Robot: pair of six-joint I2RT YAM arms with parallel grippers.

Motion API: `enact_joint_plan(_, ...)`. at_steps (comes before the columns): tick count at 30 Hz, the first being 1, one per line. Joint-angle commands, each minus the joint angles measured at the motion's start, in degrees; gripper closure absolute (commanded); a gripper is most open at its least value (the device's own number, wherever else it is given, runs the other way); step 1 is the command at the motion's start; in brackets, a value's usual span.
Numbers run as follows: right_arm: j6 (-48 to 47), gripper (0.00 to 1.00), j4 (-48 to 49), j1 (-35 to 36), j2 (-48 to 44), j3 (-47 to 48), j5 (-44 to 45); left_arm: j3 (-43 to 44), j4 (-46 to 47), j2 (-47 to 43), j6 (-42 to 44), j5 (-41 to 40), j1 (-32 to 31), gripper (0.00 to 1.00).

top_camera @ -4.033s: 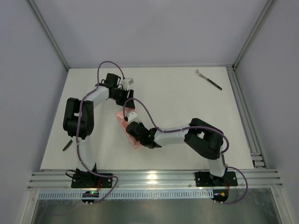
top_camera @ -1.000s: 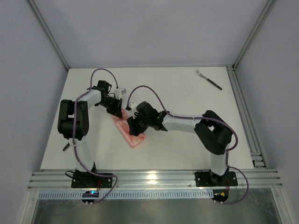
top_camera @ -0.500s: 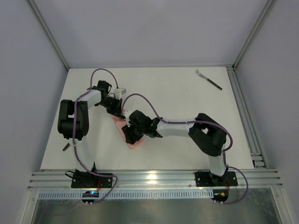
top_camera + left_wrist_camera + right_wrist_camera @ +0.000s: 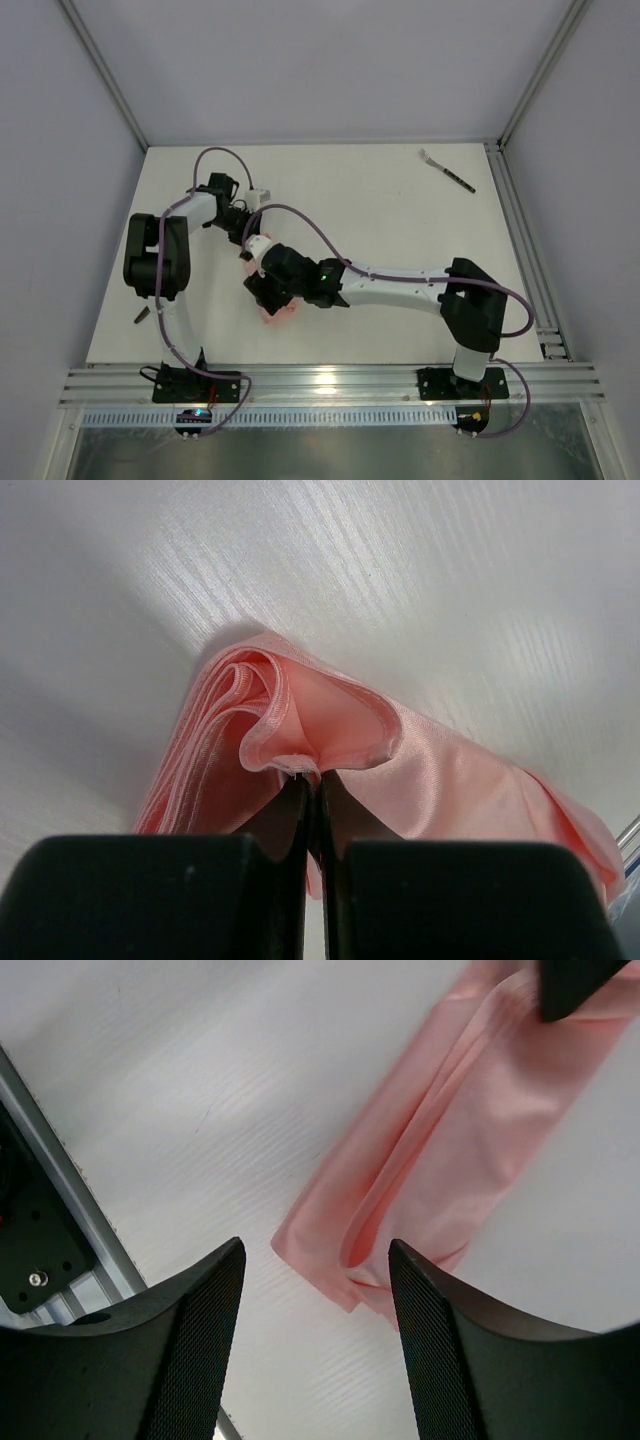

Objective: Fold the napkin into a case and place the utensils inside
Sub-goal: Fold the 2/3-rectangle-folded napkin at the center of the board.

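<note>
Napkin (image 4: 462,1165) 1, fork (image 4: 447,170) 1

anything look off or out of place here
The napkin is a rumpled strip lying askew, its layers fanned out where the left pincer pinches one end. The fork lies far off at the back right corner, and a small dark item sits off to the left.

Both arms: white tubular links, bulky black joint housings; left arm (image 4: 160,262), right arm (image 4: 392,290). Thin purple cable (image 4: 293,209) loops along each. Right fingers (image 4: 190,1350) black, mesh-textured; left fingers (image 4: 150,890) smooth black
</note>
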Motion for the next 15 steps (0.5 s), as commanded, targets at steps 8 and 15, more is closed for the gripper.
enact_joint_plan(8,1.6,0.36,3.5,-5.3,-4.1,-6.3,0.1,-2.1,-0.8,1.9,2.3,-2.6,0.0,1.00)
enact_joint_plan(15,0.7,0.56,7.2,-5.8,2.2,-4.0,-5.7,-1.8,-0.9,2.1,2.2,-3.1,0.0,1.00)
